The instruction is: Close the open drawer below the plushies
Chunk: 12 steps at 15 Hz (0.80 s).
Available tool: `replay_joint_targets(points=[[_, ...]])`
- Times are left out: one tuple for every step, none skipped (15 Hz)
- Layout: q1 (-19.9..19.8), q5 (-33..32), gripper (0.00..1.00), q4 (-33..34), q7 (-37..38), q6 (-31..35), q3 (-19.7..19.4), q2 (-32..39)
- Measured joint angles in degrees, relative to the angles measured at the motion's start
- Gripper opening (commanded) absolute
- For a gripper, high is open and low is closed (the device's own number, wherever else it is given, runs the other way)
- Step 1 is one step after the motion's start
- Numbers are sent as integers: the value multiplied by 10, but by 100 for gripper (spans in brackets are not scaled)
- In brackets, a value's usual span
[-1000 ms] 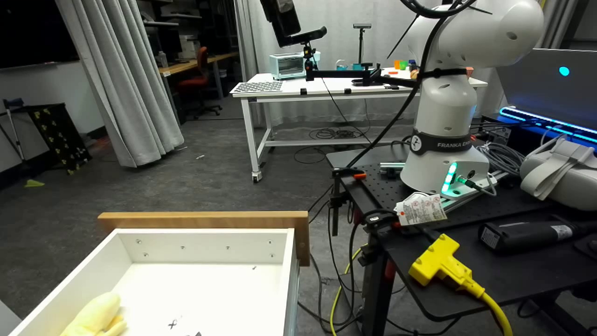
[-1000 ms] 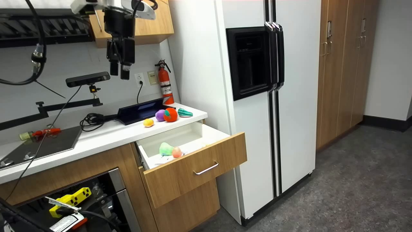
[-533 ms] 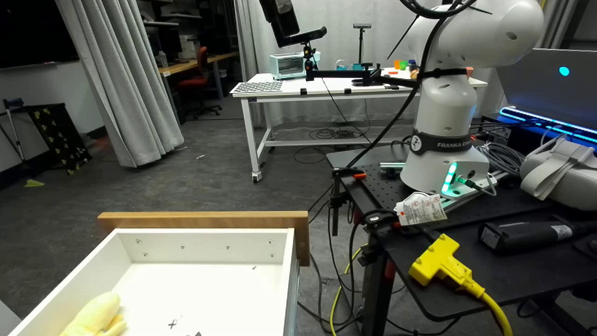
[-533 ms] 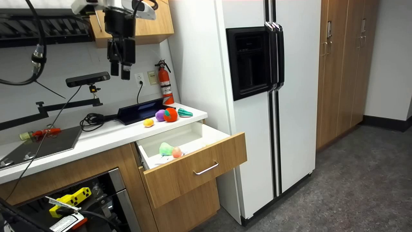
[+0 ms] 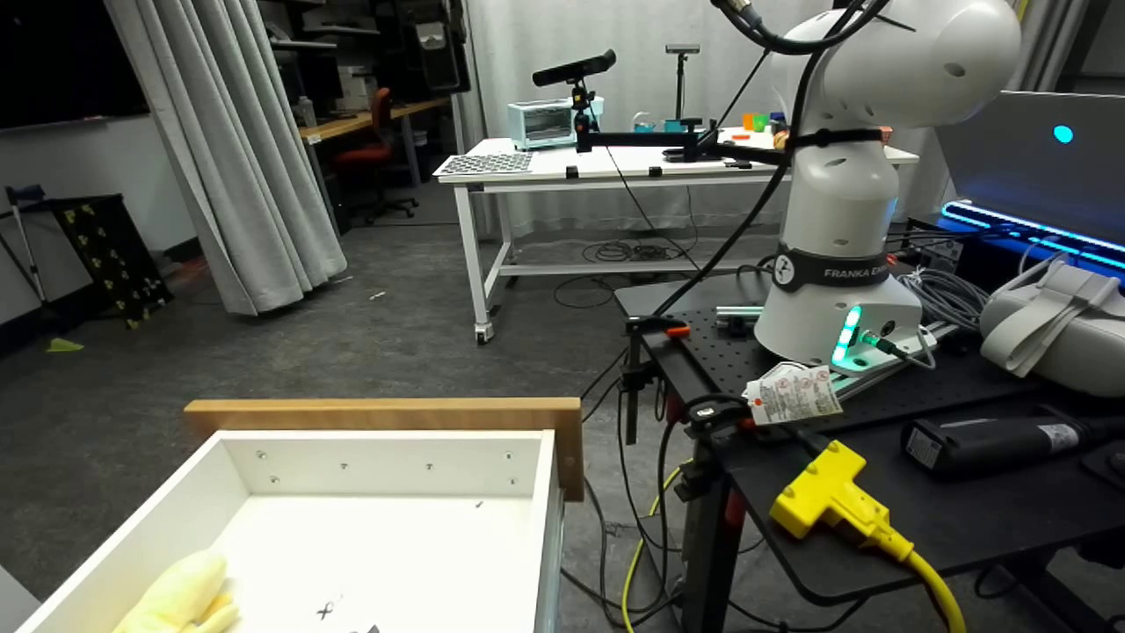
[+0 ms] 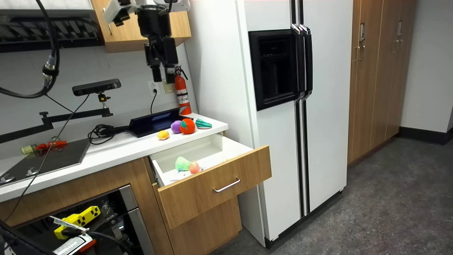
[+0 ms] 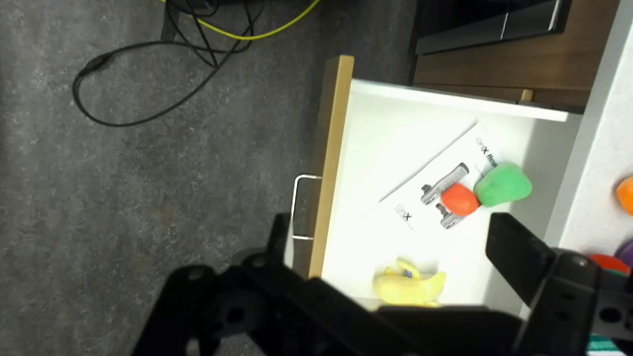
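End effector (image 6: 163,78) now farther right in an exterior view, jaws wide apart, drawer (image 6: 207,189) seemingly well below.

In an exterior view we see a white surface (image 6: 120,147) with a dark cooktop (image 6: 70,154) on its left part. Beside that, near the back edge, we notice a coiled black cable (image 6: 102,131) and a dark blue panel (image 6: 155,122); at the back right corner, a red fire extinguisher (image 6: 181,92). A white refrigerator (image 6: 277,152) stands just beyond the right edge, tall wood cabinets (image 6: 385,88) past it. In an exterior view we have a white-framed surface (image 5: 554,158): a patterned board (image 5: 486,164) lies at its front left corner, and a pale blue oven-like box (image 5: 545,123) sits near its back left corner.
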Motion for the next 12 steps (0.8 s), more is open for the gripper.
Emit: replay_joint_targets(points=[[-4,-7,100,3,4,15,0,6],[-7,-11,100,7,7,24,-1,12],[-9,-12,100,9,8,28,-1,17],[-10,-12,100,11,8,29,-1,20],[-10,-12,100,13,8,29,-1,21],[-10,-12,100,13,9,29,-1,21],[-10,-12,100,13,9,29,-1,21],[-10,-12,100,12,9,30,-1,23],[-10,-12,100,13,9,31,-1,26],[-10,-12,100,13,9,38,-3,31],[-10,-12,100,14,9,53,-5,40],[-11,-12,100,16,8,72,-9,52]])
